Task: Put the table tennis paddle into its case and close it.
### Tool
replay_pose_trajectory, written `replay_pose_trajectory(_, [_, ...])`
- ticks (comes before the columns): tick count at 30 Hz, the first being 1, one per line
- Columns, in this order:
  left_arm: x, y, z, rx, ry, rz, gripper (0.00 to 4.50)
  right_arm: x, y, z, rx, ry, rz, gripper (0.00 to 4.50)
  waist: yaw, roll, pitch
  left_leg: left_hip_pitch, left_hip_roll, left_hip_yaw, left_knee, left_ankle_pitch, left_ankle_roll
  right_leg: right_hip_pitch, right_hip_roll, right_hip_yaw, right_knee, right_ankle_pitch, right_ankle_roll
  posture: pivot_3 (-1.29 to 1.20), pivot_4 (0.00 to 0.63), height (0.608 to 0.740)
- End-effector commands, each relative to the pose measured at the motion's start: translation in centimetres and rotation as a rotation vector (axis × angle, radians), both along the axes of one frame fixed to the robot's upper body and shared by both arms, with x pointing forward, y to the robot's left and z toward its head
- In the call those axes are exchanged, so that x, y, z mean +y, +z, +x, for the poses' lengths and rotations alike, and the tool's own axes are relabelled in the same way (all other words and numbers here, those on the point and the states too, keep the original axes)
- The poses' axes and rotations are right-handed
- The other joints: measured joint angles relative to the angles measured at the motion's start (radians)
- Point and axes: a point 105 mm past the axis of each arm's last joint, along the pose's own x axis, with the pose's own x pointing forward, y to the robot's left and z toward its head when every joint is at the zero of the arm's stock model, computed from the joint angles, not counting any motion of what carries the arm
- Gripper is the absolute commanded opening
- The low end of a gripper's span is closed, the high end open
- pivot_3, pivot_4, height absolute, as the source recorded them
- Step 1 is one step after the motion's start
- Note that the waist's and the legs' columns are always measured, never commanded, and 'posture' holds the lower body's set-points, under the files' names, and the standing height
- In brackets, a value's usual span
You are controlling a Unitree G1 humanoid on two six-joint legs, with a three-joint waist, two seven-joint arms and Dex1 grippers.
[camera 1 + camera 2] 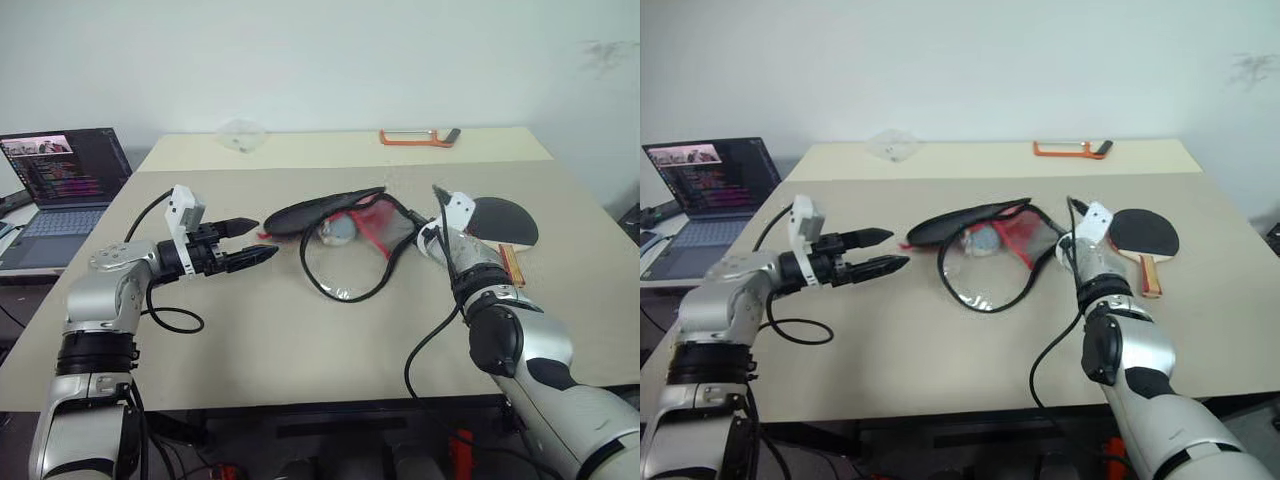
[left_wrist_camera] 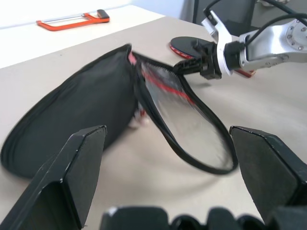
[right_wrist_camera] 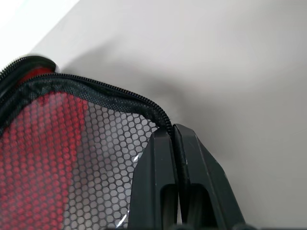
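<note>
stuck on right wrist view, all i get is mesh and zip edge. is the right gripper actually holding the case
Observer: Yes, the right gripper is shut on the edge of the case's open flap.
Operator: where's the paddle then
Observer: The table tennis paddle lies on the table just beyond the right gripper, outside the case.
Operator: left arm doing anything
Observer: The left gripper is open, holding nothing, pointing at the case's black end.
</note>
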Motion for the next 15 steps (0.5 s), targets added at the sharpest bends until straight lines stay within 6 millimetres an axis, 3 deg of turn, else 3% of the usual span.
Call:
replay_pose_trajectory(1, [-0.6, 1.2, 0.1, -0.058, -0.031, 0.012, 4.50, -1.8, 1.3, -0.3, -0.022, -0.156, 0.127, 0.03, -0.001, 0.000, 0.000, 0.000, 0.000, 0.001, 0.000, 0.000, 0.000, 0.000, 0.000, 0.001, 0.000, 0.000, 0.000, 0.00, 0.150, 0.740])
replay_pose_trajectory(9, [-1.2, 1.1, 0.5, -0.058, -0.055, 0.012, 4.50, -4.5, 1.6, -4.9, -0.010, -0.342, 0.181, 0.03, 0.000, 0.000, 0.000, -0.001, 0.001, 0.003, -0.001, 0.000, 0.000, -0.003, 0.000, 0.003, 0.001, 0.000, 0.000, 0.00, 0.150, 0.740])
replay_pose_trajectory(12, [-1.2, 1.1, 0.5, -0.058, -0.059, 0.014, 4.50, -2.5, 1.1, -8.3, 0.032, -0.347, 0.221, 0.03, 0.000, 0.000, -0.001, -0.001, 0.002, 0.004, -0.001, 0.000, 0.000, -0.004, 0.001, 0.004, 0.002, 0.000, 0.000, 0.00, 0.150, 0.740])
replay_pose_trajectory(15, [-1.1, 1.1, 0.5, -0.055, -0.060, 0.017, 4.50, 0.3, 1.4, -9.7, 0.047, -0.289, 0.256, 0.03, 0.000, 0.002, -0.001, -0.002, 0.002, 0.005, -0.001, 0.000, 0.000, -0.005, 0.001, 0.004, 0.002, 0.000, 0.000, 0.00, 0.150, 0.740])
